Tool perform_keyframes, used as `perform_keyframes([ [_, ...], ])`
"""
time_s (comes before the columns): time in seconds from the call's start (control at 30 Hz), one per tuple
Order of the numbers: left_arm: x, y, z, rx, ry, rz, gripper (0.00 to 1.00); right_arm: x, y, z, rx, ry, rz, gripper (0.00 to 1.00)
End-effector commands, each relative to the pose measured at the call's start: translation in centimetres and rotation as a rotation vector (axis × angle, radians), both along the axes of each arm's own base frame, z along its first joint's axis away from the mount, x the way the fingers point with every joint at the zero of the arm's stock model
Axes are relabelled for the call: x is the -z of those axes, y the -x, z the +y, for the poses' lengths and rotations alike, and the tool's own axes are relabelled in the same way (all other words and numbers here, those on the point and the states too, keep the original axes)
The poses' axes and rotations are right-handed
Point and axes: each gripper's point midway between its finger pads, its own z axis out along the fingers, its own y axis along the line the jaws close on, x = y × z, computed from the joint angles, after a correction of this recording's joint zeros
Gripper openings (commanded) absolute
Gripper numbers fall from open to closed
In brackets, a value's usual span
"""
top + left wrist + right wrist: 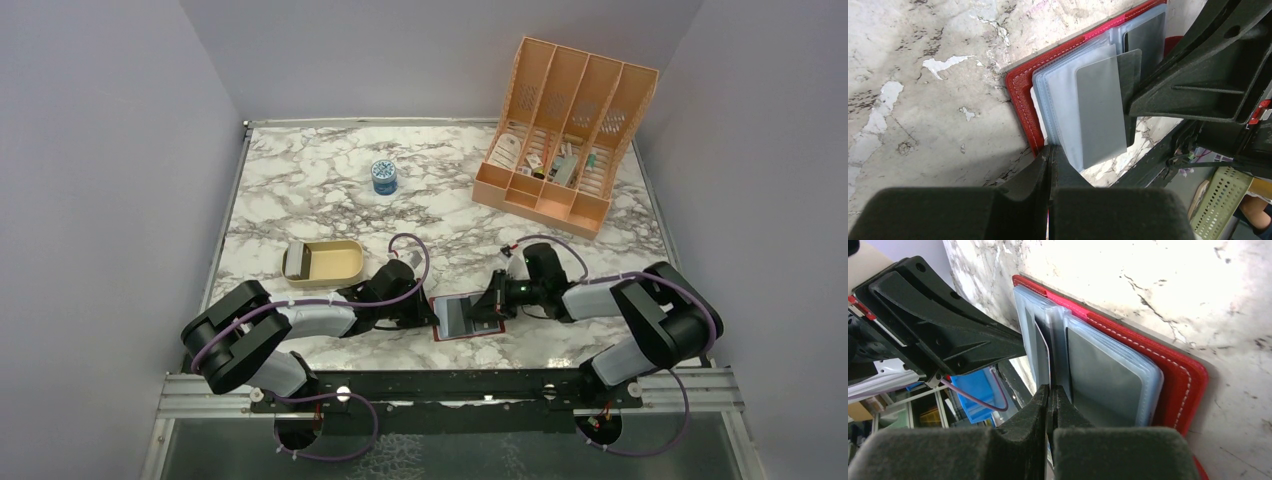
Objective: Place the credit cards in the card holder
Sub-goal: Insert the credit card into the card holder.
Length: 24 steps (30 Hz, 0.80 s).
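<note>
Credit cards [1100, 110] sit grey in the pale sleeves of the card holder [1020, 95], which lies open on the marble table [923, 100] between both grippers. The left gripper [1050, 155] is pressed together, the holder just ahead of its tips. The right gripper [1050, 392] is likewise closed, its tips among the sleeves.
</note>
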Motion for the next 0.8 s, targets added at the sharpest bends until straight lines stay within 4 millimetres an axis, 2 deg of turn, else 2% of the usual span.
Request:
perform_keyframes([
  [0.0,1.7,1.0,1.0,0.019,-0.063,0.026,0.01,-0.1,-0.3,0.5,-0.025,0.005,-0.025,0.01],
  [0.77,1.7,0.8,0.9,0.026,-0.073,0.016,0.01,0.1,-0.1,1.6,-0.076,0.018,-0.022,0.01],
])
